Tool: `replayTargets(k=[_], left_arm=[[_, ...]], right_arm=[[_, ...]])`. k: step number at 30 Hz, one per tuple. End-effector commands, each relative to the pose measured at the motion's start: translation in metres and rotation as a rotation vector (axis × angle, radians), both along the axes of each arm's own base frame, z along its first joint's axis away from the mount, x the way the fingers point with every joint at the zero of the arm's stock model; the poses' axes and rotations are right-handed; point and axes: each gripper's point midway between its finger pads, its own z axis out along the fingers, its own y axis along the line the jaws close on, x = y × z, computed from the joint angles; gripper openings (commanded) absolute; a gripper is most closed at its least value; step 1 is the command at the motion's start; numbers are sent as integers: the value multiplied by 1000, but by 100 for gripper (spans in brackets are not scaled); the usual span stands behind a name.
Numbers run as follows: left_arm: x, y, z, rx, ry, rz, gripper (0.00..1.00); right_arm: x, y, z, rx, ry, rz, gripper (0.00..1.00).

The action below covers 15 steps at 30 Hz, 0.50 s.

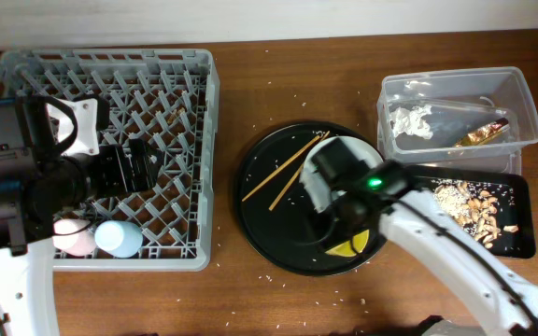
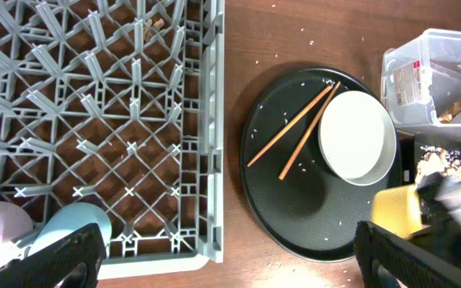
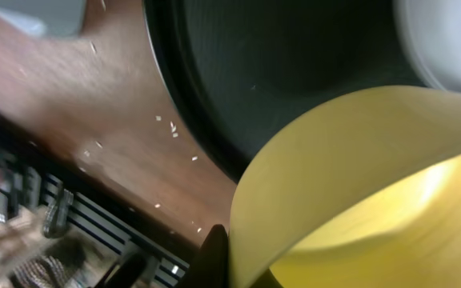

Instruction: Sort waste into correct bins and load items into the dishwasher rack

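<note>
The grey dishwasher rack (image 1: pixel 194 112) lies at left and holds a pink cup (image 1: pixel 73 240) and a blue cup (image 1: pixel 120 239) in its near corner. My left gripper (image 2: pixel 230 264) hangs open and empty above the rack. Two chopsticks (image 1: pixel 283 173) and the pale grey dish (image 2: pixel 357 136) lie on the round black tray (image 1: pixel 260 215). My right gripper (image 1: pixel 346 229) is shut on the rim of the yellow bowl (image 3: pixel 358 184), tilted over the tray's near side. The clear tub (image 1: pixel 521 93) holds the tissue (image 1: pixel 411 121) and the foil wrapper (image 1: pixel 482 133). The black rectangular tray (image 1: pixel 521 233) holds food scraps (image 1: pixel 474 207).
White rice grains are scattered on the wooden table (image 1: pixel 250 299) around the round tray and on it. The rack's far and middle cells hold nothing but a small brown scrap (image 1: pixel 174 114). The right arm hides part of the grey dish from overhead.
</note>
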Motion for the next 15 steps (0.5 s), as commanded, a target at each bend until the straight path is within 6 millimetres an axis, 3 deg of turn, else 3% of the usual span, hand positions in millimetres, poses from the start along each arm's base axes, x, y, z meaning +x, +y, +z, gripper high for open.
replayTargets(k=[1, 5, 8, 10, 11, 13, 15], left_arm=[[1, -2, 2, 1, -11, -20, 99], [1, -2, 2, 1, -12, -20, 99], [1, -2, 2, 1, -11, -20, 99], [1, -2, 2, 1, -11, -20, 99], [1, -2, 2, 1, -11, -20, 99], [1, -2, 2, 1, -11, -20, 99], [1, -2, 2, -1, -11, -18, 99]], right_arm=[[-1, 27, -41, -108, 8, 46, 4], [-2, 38, -82, -164, 77, 65, 4], [3, 40, -78, -169, 49, 67, 54], [15, 49, -53, -124, -19, 61, 58], [23, 56, -31, -75, -74, 58, 60], [34, 61, 13, 1, -192, 46, 62], [45, 54, 78, 76, -387, 7, 64]])
